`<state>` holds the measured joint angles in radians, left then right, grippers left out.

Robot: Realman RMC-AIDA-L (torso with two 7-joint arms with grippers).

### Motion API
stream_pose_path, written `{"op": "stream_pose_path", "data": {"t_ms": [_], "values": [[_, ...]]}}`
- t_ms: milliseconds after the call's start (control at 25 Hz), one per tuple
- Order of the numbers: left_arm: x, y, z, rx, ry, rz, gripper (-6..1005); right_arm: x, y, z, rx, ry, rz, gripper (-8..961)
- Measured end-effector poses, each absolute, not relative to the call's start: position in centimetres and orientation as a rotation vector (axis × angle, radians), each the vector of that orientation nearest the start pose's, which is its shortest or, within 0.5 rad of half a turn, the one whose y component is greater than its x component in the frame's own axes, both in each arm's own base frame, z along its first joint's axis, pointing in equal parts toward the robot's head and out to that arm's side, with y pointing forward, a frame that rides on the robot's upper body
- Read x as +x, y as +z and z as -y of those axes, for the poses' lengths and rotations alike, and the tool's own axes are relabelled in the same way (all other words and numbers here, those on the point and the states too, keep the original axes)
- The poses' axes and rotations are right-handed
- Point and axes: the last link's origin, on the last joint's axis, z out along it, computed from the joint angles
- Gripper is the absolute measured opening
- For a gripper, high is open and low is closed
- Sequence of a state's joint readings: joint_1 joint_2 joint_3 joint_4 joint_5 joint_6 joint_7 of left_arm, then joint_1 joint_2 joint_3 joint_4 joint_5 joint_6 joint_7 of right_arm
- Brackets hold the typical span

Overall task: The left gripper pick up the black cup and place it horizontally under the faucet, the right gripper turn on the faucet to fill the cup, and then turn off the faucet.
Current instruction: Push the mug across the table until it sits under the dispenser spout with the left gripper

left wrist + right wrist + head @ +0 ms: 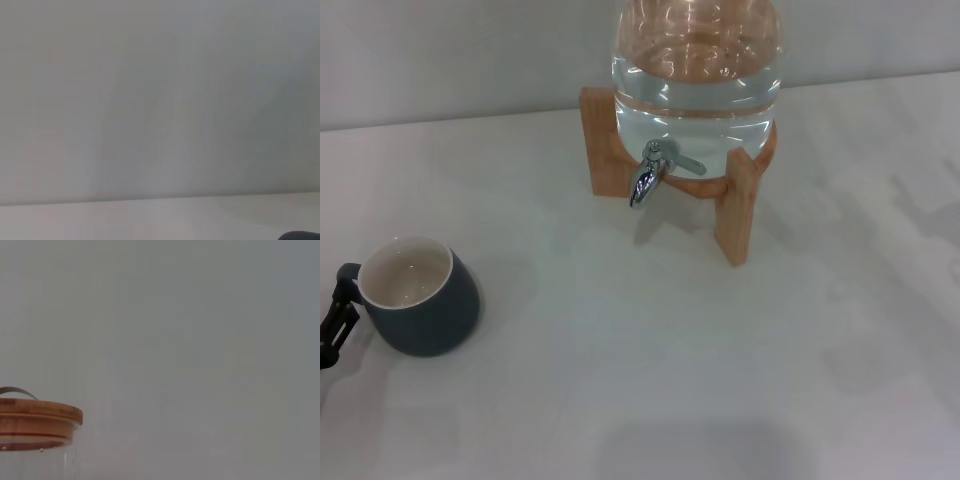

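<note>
Left gripper (334,318) sits at the black cup (420,297) handle; you cannot tell its finger state. Risk: a handle-only pinch lets the cup swing before reaching the faucet (650,175).

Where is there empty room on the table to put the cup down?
The biggest bare patch is the table in front of the wooden stand, stretching to the right of the black cup. The spot right under the faucet is free too. It is tight only at the left edge, where the left claw sits by the cup's handle.
</note>
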<state>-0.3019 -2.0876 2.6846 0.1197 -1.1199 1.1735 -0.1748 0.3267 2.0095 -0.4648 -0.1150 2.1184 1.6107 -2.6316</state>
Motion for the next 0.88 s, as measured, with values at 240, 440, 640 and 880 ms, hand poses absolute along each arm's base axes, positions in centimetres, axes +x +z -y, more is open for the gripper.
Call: {"op": "stream_pose_path", "data": {"t_ms": [240,440,640,880], "values": [[-36.9,-3.8,-27.1,-1.690,-0.562,0.662,889,34.9,7.9,-28.2,-1.501,0.993,-0.348,861],[-36.9,-3.8,-27.3,-1.695,-0.555,0.663,890,34.9,7.9,-28.2,-1.501,0.994,-0.347,862],[-36.6,-3.7,-27.8,-1.700,-0.557,0.651,890,34.9,7.9,-28.2,-1.501,0.994,-0.347,862],[-36.3,-3.7,-28.4,-1.708,-0.561,0.640,890,34.8,7.9,-28.3,-1.502,0.995,-0.346,862]]}}
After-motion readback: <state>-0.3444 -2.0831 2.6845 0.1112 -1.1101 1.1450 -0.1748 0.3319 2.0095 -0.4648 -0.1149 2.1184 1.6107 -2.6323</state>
